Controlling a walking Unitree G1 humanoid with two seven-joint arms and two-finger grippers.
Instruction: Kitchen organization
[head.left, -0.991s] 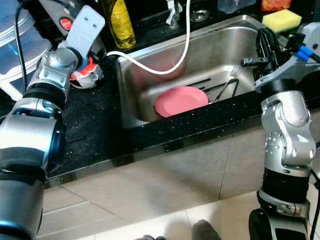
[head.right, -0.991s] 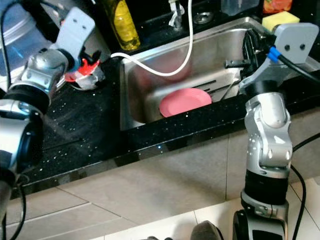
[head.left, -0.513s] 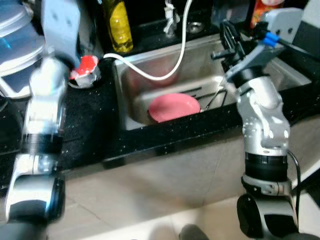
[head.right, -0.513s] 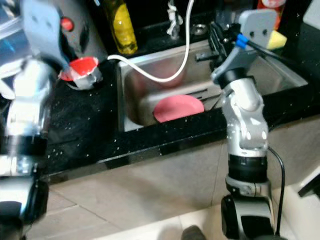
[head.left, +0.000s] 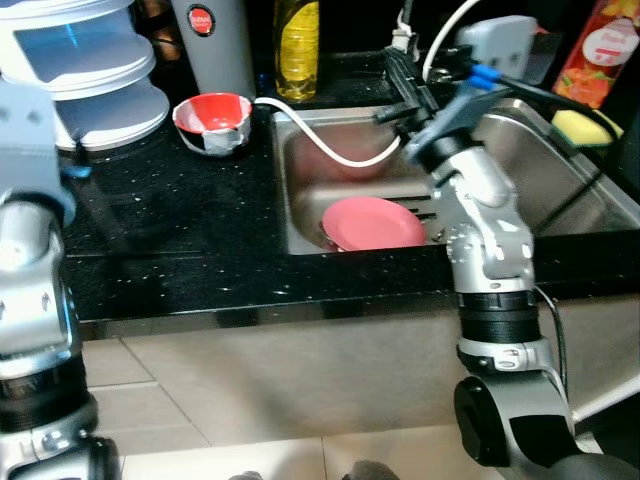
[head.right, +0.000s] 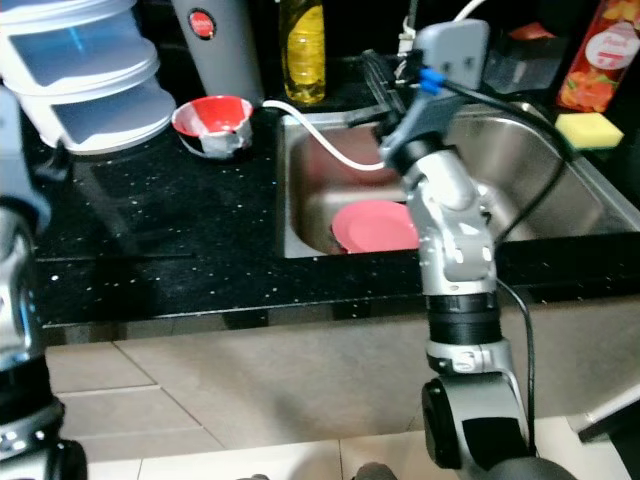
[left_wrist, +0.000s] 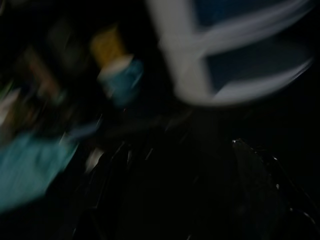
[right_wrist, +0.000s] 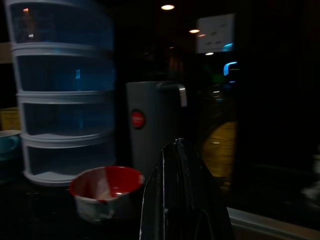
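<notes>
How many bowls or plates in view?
2. A red bowl sits on the black counter left of the sink; a pink plate lies inside the sink by the right arm. The arm may hide more.

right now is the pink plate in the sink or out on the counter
In the sink. The pink plate lies on the bottom of the steel sink, below the black counter, with the right gripper held above the basin.

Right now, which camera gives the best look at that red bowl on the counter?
The left eye view: the red bowl sits on the counter, seen from above, red inside. The right eye view shows much the same. The right wrist view shows it dimly from the side. The left wrist view is too dark and blurred.
</notes>
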